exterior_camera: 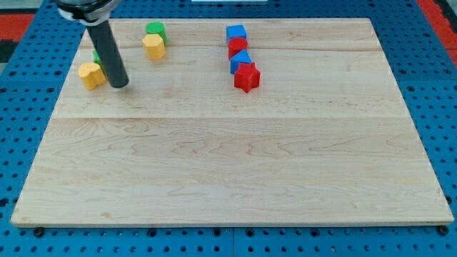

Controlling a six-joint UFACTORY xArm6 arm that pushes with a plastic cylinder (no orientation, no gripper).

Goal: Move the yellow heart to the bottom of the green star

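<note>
1. Your arm ends in a bare dark rod with no jaws to part or close; my tip (118, 85) rests on the wooden board (228, 171) at its far left.
2. The yellow heart (91, 75) lies just left of my tip, close beside it; contact cannot be confirmed.
3. A green block (96, 56), likely the green star, sits just behind the yellow heart. The rod covers most of it, so its shape stays unclear.
4. To the right of the rod you have a second pair: a yellow block (153, 46) with another green block (156, 30) touching its far side.
5. Well right of these, near the board's far middle, four blocks run in a tight line from far to near: a blue cube (236, 33), a red block (238, 47), a blue block (241, 61), and a red star (247, 77).
6. Nothing sits between my tip and the yellow heart.
7. A blue pegboard surface (28, 128) surrounds the board.
</note>
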